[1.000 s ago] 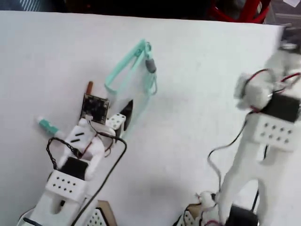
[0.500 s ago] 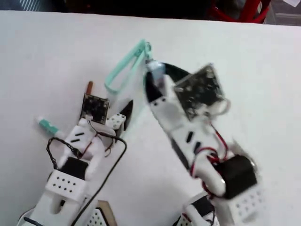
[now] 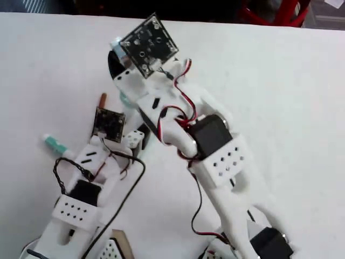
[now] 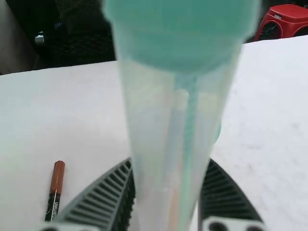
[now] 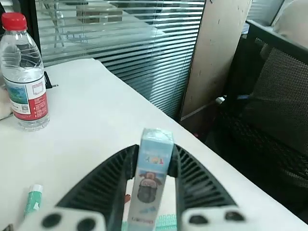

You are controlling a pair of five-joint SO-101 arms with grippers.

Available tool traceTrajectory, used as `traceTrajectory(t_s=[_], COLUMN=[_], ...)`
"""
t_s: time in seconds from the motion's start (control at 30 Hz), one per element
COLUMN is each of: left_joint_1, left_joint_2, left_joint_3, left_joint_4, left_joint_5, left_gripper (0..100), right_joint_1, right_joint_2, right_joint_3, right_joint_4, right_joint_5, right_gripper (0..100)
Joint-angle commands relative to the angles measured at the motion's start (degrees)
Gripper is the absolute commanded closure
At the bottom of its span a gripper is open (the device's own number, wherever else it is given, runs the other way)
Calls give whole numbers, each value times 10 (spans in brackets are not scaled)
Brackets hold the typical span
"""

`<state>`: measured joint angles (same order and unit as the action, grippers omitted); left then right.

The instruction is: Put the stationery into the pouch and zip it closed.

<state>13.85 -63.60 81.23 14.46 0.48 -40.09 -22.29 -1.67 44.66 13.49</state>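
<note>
Entry: left gripper [image 4: 168,166] — clenched on teal-zipped pouch [image 4: 178,72], I judge to steady it for loading; right gripper [image 5: 154,149] — grasping small pale-blue box [image 5: 151,192]; brown marker [image 4: 55,190] beside left gripper

Blurred pouch [image 4: 178,120], cut off at the left wrist view's edges; from above, mostly behind the right arm [image 3: 215,156].

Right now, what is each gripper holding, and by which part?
The left gripper holds the translucent pouch, pinched at one end. The right gripper holds a small light-blue box, clamped across its long sides.
</note>
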Motion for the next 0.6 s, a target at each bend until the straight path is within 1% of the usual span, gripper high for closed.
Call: traceTrajectory(t_s=[0.0,0.23,0.47,0.53,0.57], left_joint_1=[-6,-6,-6,-6,-6], left_joint_2=[-6,-6,-6,-6,-6], left_joint_3=[-4,-6,-5,-5,-5], left_joint_4=[-12,-12,-12,-12,-12], left_joint_5=[3,4,4,4,4], left_gripper=[823,823,823,823,823], right_joint_1=[21,40,38,39,39], right_joint_2=[-8,-51,-109,-121,-129], right_joint_3=[-18,85,167,185,193], right_joint_4=[22,-5,-50,-48,-47], right_joint_5=[2,2,2,2,2], right_gripper=[980,980,974,950,918])
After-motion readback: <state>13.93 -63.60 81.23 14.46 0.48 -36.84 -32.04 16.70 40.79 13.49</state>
